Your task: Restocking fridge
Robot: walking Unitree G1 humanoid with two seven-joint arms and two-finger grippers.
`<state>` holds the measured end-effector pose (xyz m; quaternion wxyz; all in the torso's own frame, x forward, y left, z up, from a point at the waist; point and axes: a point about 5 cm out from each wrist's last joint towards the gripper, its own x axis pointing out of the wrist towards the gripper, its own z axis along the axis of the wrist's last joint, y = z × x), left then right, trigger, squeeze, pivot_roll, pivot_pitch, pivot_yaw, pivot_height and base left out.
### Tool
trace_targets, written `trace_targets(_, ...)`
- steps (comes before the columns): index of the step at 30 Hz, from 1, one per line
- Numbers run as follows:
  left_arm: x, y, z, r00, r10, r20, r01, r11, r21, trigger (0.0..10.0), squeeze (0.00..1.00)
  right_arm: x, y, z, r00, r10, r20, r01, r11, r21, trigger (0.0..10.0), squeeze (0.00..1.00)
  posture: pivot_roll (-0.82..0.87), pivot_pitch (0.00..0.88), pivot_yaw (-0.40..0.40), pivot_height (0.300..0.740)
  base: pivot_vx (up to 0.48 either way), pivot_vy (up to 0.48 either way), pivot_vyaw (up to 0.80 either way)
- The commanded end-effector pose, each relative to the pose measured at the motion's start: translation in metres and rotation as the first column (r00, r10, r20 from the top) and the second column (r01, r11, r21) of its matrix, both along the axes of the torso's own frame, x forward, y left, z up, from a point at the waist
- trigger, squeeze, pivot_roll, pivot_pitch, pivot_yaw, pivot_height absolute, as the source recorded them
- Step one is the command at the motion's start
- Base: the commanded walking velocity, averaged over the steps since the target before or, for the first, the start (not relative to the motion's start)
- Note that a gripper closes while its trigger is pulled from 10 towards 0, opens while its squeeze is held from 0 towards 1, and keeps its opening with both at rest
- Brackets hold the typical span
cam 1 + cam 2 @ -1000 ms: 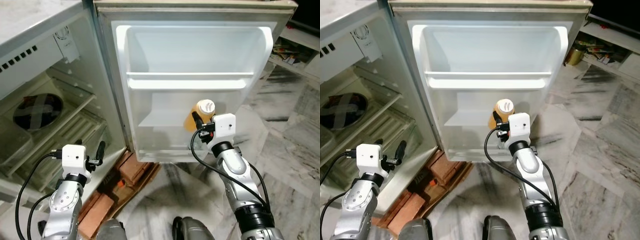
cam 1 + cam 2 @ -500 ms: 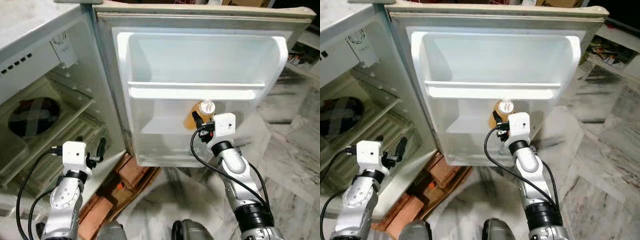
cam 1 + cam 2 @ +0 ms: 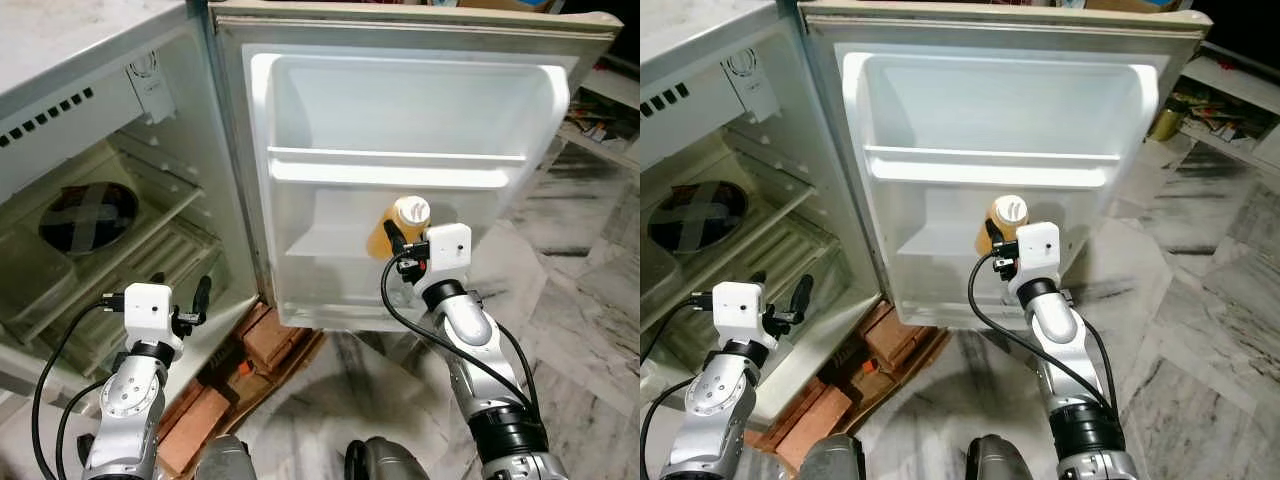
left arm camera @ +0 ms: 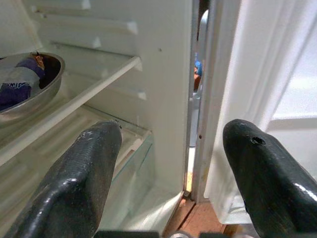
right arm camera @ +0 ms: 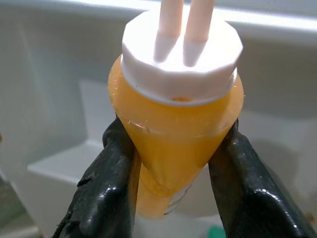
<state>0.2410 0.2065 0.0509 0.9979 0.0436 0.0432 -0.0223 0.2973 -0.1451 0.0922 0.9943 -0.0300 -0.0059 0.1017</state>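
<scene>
Two eye views, same scene: fridge door swung open facing the camera, white inner liner, one door shelf across the middle, lower bin below it. Fridge cabinet open at left with ribbed shelves and a dark round bowl on one of them. Floor is grey-veined marble; red bricks sit under the door's lower edge. Clutter at the far right edge is too small to identify.

Right gripper is up at the lower part of the door, under the door shelf, clamped on an orange bottle with a white cap. Bottle is held tilted in front of the liner; its base is hidden behind the gripper and wrist module, so contact with the bin cannot be told.

Left gripper hangs low by the cabinet's bottom corner, holding nothing.

Left wrist view: both fingers spread wide apart, nothing between them. Past them, the cabinet's side wall, a shelf with the metal bowl cut off by the frame edge, something purple-wrapped inside, and the hinge gap to the door.

Right wrist view: fingers press both sides of the bottle just below its white cap. Bottle's lower body is out of focus; label unreadable. White door liner behind.
</scene>
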Motion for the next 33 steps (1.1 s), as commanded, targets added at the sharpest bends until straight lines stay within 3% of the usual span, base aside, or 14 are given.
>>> trace_targets(1, -0.0027, 0.0016, -0.0030, 1.000, 0.008, -0.017, -0.008, 1.000, -0.008, 10.0, 0.00, -0.0013, -0.0044, 0.0027, 1.000, -0.015, -0.004, 0.015, 1.000, 0.001, 10.0, 0.00, 0.07, 0.127, -0.023, 0.740, 0.000, 0.000, 0.00)
trace_targets(9, -0.0041, 0.0026, -0.0055, 0.999, 0.017, -0.035, -0.017, 1.000, -0.004, 10.0, 0.00, -0.0006, -0.0060, -0.0016, 0.999, -0.025, -0.031, 0.025, 1.000, 0.000, 10.0, 0.00, 0.07, 0.133, -0.020, 0.711, 0.000, 0.000, 0.00)
trace_targets(22, -0.0053, 0.0060, -0.0093, 0.997, 0.028, -0.067, -0.028, 1.000, 0.013, 10.0, 0.00, -0.0016, -0.0052, -0.0014, 0.999, -0.018, -0.034, 0.019, 1.000, 0.005, 10.0, 0.00, 0.07, 0.142, -0.022, 0.623, 0.000, 0.000, 0.00)
trace_targets(33, -0.0046, 0.0067, -0.0054, 0.999, 0.025, -0.041, -0.024, 1.000, 0.013, 10.0, 0.00, 0.0002, -0.0032, 0.0005, 1.000, 0.001, -0.026, -0.001, 1.000, 0.013, 10.0, 0.00, 0.07, 0.145, -0.021, 0.623, 0.000, 0.000, 0.00)
